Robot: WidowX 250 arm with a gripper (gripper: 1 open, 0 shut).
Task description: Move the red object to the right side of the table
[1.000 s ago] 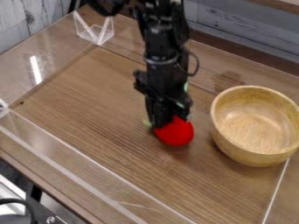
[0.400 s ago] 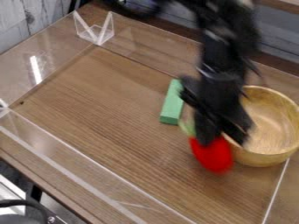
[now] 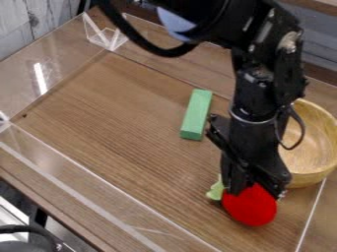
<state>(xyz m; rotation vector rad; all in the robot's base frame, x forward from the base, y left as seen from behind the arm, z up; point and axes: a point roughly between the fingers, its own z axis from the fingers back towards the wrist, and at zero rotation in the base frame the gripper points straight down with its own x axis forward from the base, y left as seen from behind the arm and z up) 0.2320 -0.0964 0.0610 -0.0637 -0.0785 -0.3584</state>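
Observation:
The red object point(image 3: 250, 207) is a small bright-red ball with a light-green tuft showing at its left. It sits low over the brown wood-grain table point(image 3: 118, 148), near the front right. My gripper point(image 3: 250, 189) points straight down right over the ball, shut on its top. The black arm rises from it toward the back of the view. The fingertips are partly hidden by the ball and the wrist.
A flat light-green block point(image 3: 196, 114) lies on the table left of the arm. A wooden bowl point(image 3: 313, 146) stands at the right, partly behind the arm. Low clear acrylic walls point(image 3: 79, 167) edge the table.
The gripper has carried the red ball from beside the green block toward the front right, past the bowl's left rim. The green block, hidden before, now shows.

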